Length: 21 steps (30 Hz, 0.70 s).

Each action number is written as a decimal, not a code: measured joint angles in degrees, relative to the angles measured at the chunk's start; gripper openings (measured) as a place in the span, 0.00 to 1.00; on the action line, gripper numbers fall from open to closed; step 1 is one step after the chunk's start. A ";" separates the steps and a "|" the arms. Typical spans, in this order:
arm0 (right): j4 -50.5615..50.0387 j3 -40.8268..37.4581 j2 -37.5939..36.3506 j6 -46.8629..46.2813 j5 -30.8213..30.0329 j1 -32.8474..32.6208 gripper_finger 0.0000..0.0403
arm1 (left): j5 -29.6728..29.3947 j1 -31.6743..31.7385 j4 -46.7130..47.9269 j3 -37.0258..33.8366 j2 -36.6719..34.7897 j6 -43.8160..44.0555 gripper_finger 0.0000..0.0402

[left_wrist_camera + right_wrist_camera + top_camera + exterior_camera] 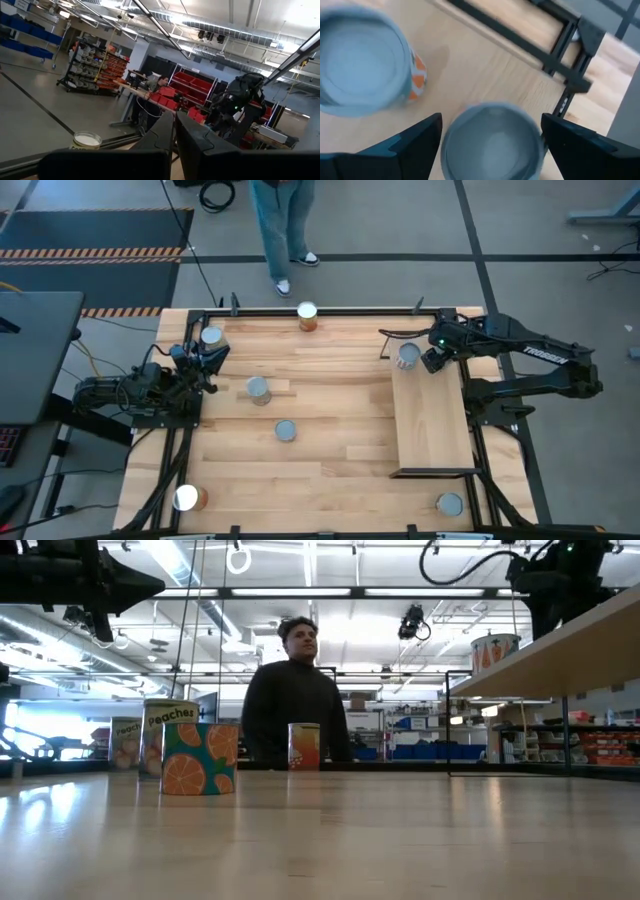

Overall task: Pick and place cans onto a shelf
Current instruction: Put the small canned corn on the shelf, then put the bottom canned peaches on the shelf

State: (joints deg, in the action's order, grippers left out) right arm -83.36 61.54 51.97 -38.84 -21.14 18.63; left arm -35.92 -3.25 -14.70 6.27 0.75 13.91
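On shelf (432, 425) far end: right gripper (420, 360) | jaws straddle can (407, 356)

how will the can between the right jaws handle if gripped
The can looks like a rigid tin, so it should hold shape when the open right gripper squeezes. Its round body would probably roll if tipped. The neighbouring can stands close, so a nudge could knock it.
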 joint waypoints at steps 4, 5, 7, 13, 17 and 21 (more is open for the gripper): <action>0.97 4.25 0.02 0.59 -1.41 0.00 0.86 | 0.02 0.02 0.00 0.02 0.00 0.00 0.06; 1.93 5.44 0.02 1.31 -1.44 0.00 0.86 | 0.00 0.02 0.00 0.02 0.00 0.00 0.06; 5.32 7.63 0.01 3.57 -1.48 -0.37 0.86 | 0.01 0.02 0.01 0.02 0.00 -0.05 0.06; 26.87 9.79 0.31 16.44 -1.25 -3.86 0.86 | 0.02 0.02 0.02 0.01 0.00 -0.02 0.06; 40.45 9.81 2.73 23.30 3.10 -7.26 0.86 | 0.02 0.00 0.02 0.02 0.00 -0.04 0.06; 53.34 9.81 7.24 27.21 8.50 -12.28 0.86 | 0.01 0.01 0.01 0.01 0.00 -0.07 0.06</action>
State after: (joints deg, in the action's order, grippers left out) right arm -30.02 71.35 59.21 -11.63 -12.64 6.35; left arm -35.92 -3.24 -14.69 6.28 0.75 13.85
